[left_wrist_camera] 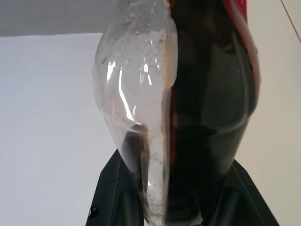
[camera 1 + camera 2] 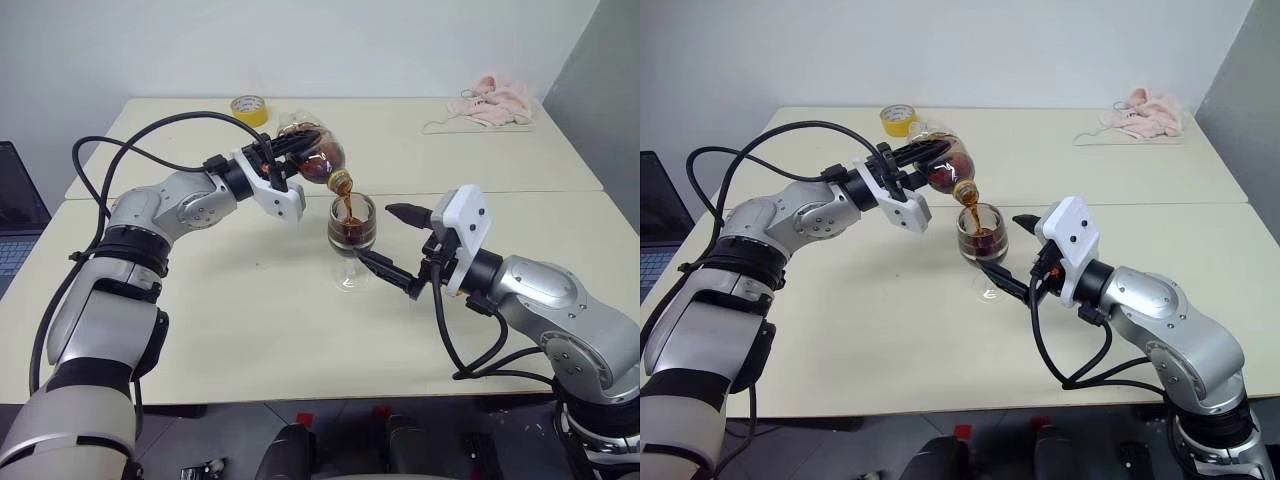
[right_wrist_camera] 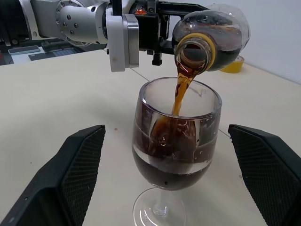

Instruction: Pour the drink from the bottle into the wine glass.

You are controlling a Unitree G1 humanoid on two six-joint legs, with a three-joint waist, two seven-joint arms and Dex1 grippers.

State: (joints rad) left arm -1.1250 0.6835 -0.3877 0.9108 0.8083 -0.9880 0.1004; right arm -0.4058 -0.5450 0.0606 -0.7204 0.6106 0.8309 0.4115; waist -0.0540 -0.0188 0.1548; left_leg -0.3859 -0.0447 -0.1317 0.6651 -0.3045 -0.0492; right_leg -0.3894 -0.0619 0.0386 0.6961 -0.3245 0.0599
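Observation:
My left gripper (image 2: 298, 146) is shut on the bottle (image 2: 318, 158) and holds it tipped, mouth down, over the wine glass (image 2: 351, 235). A thin stream of the dark drink (image 3: 181, 92) runs from the open, yellow-ringed mouth into the bowl, which is roughly half full. The glass stands upright on the cream table (image 2: 230, 320). From the right, my right gripper (image 2: 373, 232) stands open, with one black finger (image 3: 70, 174) on each side of the bowl and a gap to the glass on both sides. Seen from the left wrist, the bottle (image 1: 188, 94) still holds dark liquid.
A yellow tape roll (image 2: 249, 108) lies at the table's far edge behind the bottle. A pink cloth (image 2: 492, 100) sits at the far right corner. A laptop (image 2: 15, 215) shows at the left edge. A seam (image 2: 560, 191) runs across the table.

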